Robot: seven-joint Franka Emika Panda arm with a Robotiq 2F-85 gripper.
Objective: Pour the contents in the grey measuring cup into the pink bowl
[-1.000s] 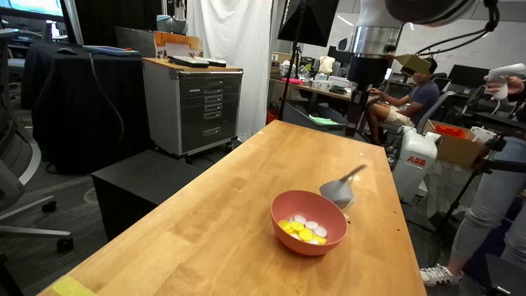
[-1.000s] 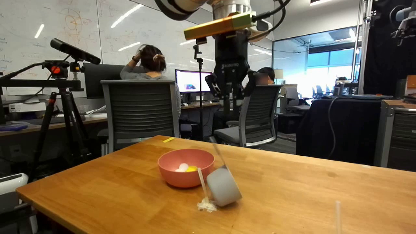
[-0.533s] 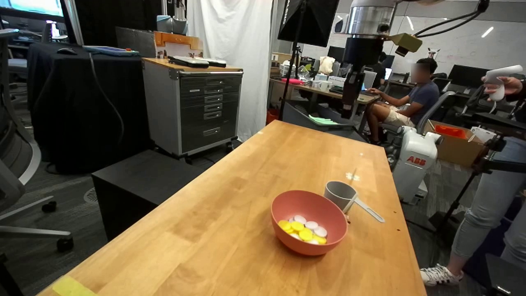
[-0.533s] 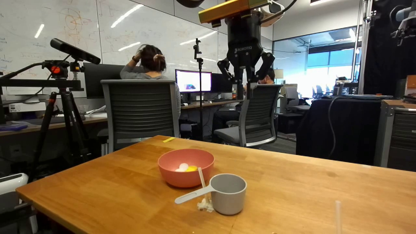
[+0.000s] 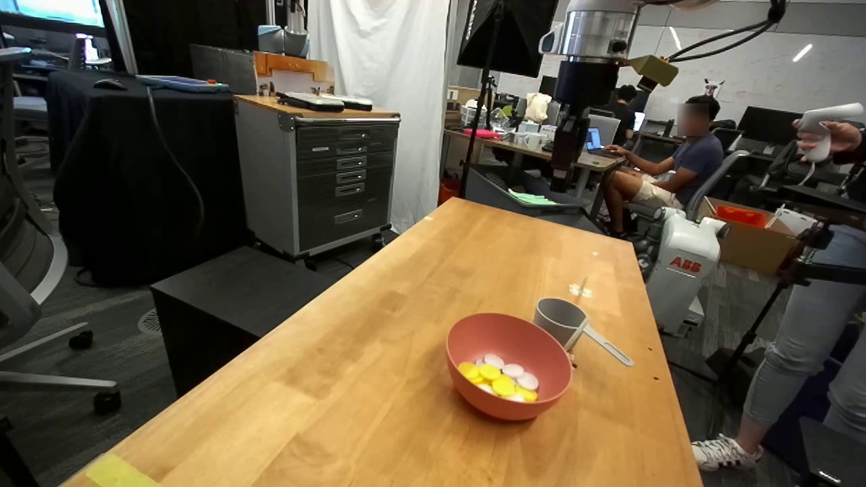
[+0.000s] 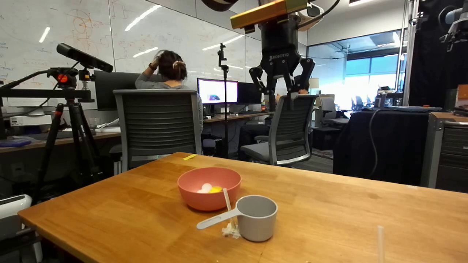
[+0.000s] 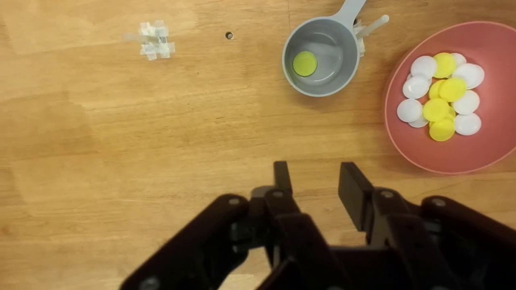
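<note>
The surface (image 5: 325, 352) is a brown wooden top with visible grain and, in the wrist view, a small hole (image 7: 229, 35). On it the pink bowl (image 6: 204, 201) and the grey measuring cup (image 6: 257, 227) both stand upright, just beside each other, with a thin pale rod (image 6: 227, 199) rising from a whitish tape patch (image 6: 228, 231) next to the cup. A second tape patch (image 7: 157, 50) lies well apart from the bowl, and a yellow strip (image 6: 190, 157) lies near a corner.

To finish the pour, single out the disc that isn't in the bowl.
The yellow-green disc lying alone inside the grey cup. The other discs in view, yellow and white, lie together in the pink bowl.
</note>
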